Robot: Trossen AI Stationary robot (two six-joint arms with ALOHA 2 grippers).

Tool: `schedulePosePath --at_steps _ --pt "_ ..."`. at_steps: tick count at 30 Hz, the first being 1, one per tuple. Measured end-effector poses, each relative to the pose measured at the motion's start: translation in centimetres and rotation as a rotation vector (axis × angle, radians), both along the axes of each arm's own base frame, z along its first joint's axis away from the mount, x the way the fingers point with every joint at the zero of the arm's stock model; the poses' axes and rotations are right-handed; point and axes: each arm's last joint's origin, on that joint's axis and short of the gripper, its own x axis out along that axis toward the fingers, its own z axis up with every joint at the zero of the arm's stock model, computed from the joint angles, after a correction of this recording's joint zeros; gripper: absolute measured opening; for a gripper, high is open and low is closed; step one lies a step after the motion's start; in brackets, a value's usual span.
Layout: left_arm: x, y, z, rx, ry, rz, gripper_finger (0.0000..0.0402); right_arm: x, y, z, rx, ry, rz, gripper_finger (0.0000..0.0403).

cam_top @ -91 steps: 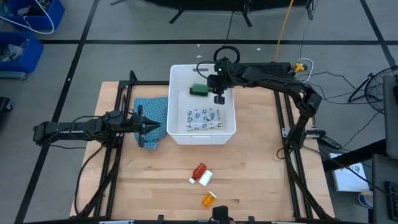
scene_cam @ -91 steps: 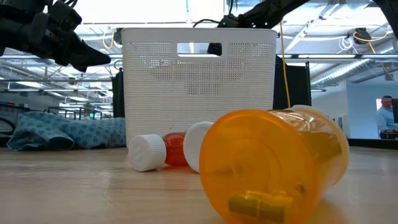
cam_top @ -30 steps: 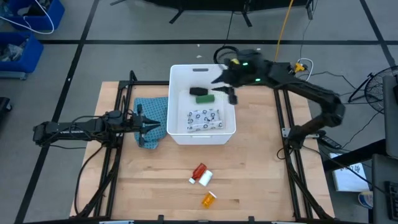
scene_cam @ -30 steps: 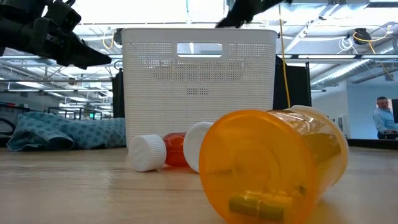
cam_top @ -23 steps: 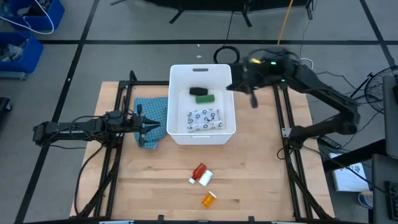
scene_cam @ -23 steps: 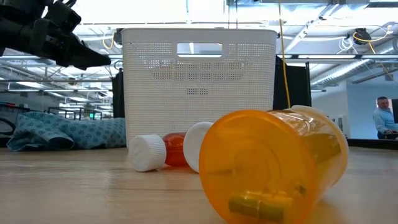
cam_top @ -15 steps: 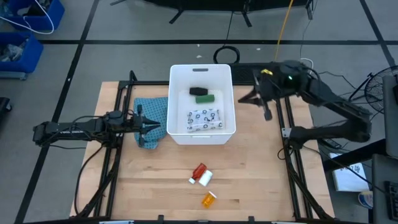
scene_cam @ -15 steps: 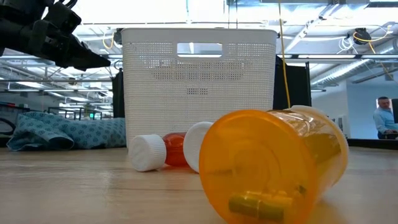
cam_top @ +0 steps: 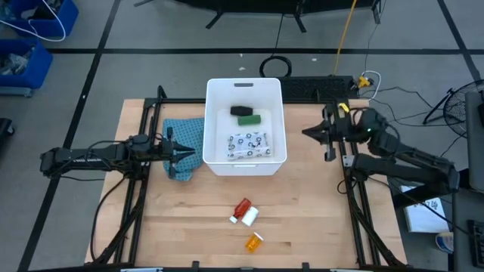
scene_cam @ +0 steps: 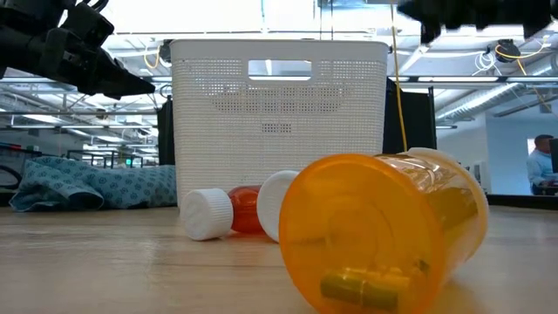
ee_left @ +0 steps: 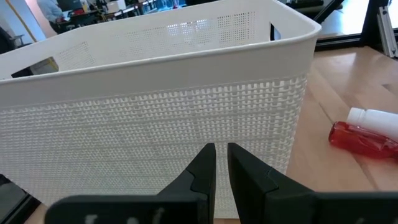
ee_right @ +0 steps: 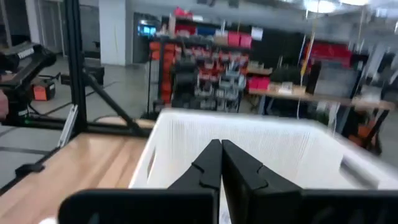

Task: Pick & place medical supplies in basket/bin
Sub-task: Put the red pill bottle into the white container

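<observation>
Counting from the high view, I find one white basket (cam_top: pixel 246 125) at the centre of the frame with three supplies inside it: one black oblong (cam_top: pixel 241 89) toward its upper end, one green oblong (cam_top: pixel 248 119) just below that, and one white flat packet with dark dots (cam_top: pixel 248 144) in its lower half. Three more supplies lie on the wooden table (cam_top: pixel 181 219) in the lower middle of the frame: one red tube (cam_top: pixel 241 208) touching one white bottle (cam_top: pixel 249 217), and one orange vial (cam_top: pixel 253 242) a little below them. One teal cloth (cam_top: pixel 187 137) sits against the basket's left wall. My left gripper (cam_top: pixel 186 155) hangs over that cloth, its fingers nearly together and holding nothing; my right gripper (cam_top: pixel 329 142) is at the right of the basket, over the table's edge, jaws pressed together and empty. The low view fills its lower right with the vial (scene_cam: pixel 384 231) and shows the basket's handle slot, yet hides everything inside; my left wrist view catches the basket, the red tube (ee_left: pixel 364 137) and the white bottle.
</observation>
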Motion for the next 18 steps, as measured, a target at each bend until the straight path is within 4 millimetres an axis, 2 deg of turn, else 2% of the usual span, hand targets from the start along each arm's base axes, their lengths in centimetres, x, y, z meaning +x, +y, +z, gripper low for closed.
schedulePosePath --at_steps 5,11,18 --pt "0.0 0.0 0.0 0.0 0.0 0.0 0.0047 0.1 -0.1 -3.9 0.043 0.034 0.001 0.0001" --pt "0.0 0.0 0.0 0.021 0.003 -0.004 0.0047 0.3 -0.2 -6.6 0.086 -0.032 0.007 0.0" --pt "0.0 0.0 0.0 0.023 0.004 0.005 0.0047 0.1 0.2 -9.7 0.131 -0.019 0.067 0.0"
